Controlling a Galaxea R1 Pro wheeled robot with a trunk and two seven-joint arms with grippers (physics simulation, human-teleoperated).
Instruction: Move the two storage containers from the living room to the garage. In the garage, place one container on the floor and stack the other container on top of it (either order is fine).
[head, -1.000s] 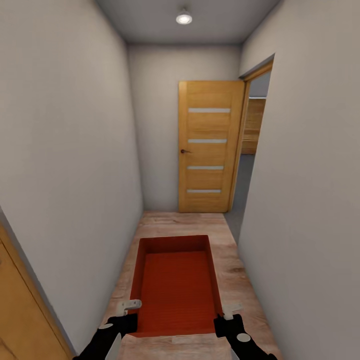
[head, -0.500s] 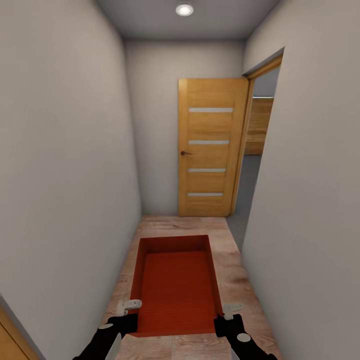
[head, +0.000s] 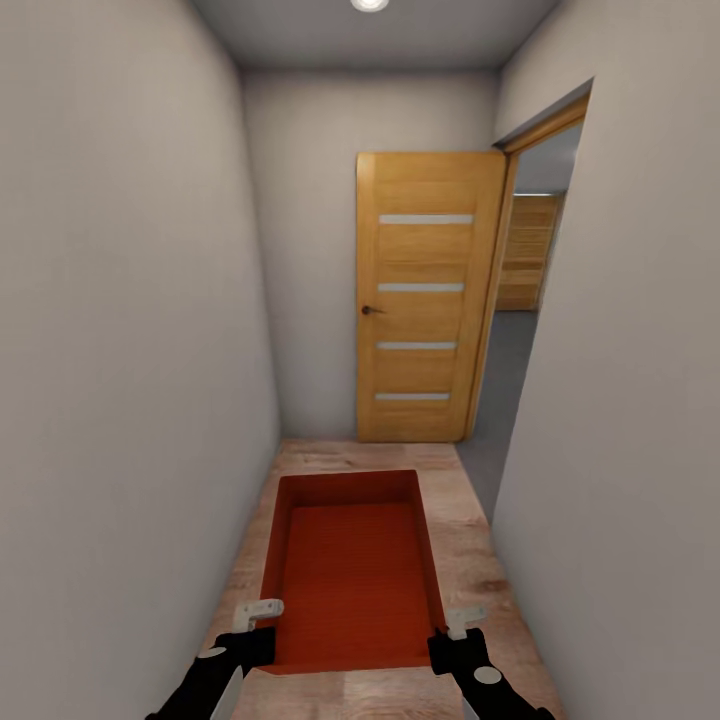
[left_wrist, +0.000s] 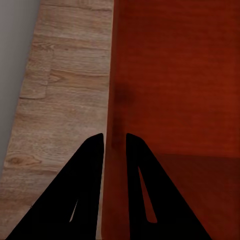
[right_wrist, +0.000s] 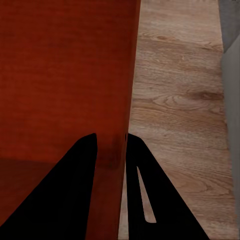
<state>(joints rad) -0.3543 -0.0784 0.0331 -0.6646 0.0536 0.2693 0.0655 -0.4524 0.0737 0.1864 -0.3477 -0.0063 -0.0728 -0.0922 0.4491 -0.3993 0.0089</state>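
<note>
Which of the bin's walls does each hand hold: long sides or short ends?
The long sides. The left hand clamps the storage container's left long wall, the right hand its right long wall, both near the end closest to the robot. Short ends are untouched.

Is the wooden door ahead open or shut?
Open. The wooden door is swung back against the end wall, leaving the doorway beside it clear through to another room.
</note>
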